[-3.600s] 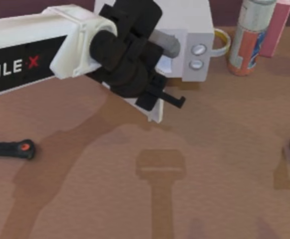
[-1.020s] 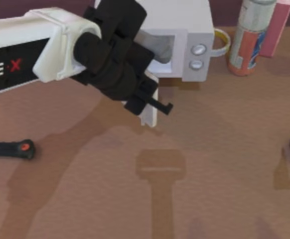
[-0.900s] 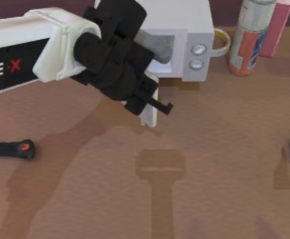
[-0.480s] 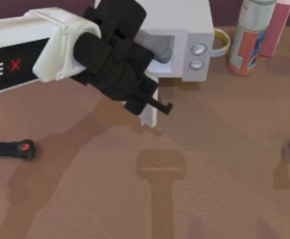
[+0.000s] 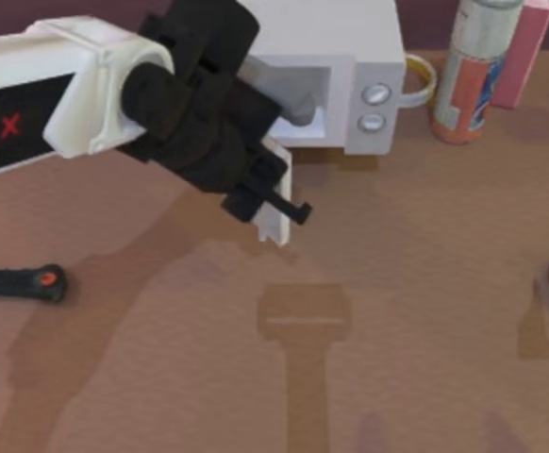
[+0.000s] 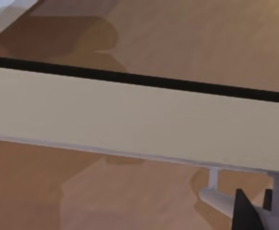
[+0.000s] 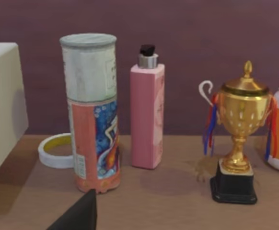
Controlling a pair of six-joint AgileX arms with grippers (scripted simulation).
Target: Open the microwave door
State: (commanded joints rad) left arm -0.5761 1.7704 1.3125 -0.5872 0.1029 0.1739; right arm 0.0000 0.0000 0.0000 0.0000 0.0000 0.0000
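Microwave [image 5: 336, 38]: white box at the table's far edge, centre-right in the top view, two silver knobs [image 5: 375, 94] on its front side panel. Cavity stands exposed.

Left arm [image 5: 39, 104]: reaches in from the left across the microwave's front.

Microwave door [image 5: 276, 193]: swung well out from the cavity, seen edge-on from above, free edge toward the near side of the table. In the left wrist view it fills the frame as a broad pale panel [image 6: 130, 120] with a dark strip along one edge.

Left gripper [image 5: 279, 203]: at the door's free edge. The wrist view shows the slim white handle [image 6: 226, 203] on its standoffs with a dark fingertip [image 6: 245, 215] against it; cannot tell whether the fingers are clamped on it or only hooked.

Handling, by judgement: rigid, light, hinged; it should travel along its hinge arc. The handle is the place to take hold. Smooth finish, so a slip is possible.

Task looks nearly done.

Right arm: parked, not in the top view; its camera faces a silver-orange can [image 7: 90, 110], a pink bottle [image 7: 147, 117], a gold trophy [image 7: 240, 134].
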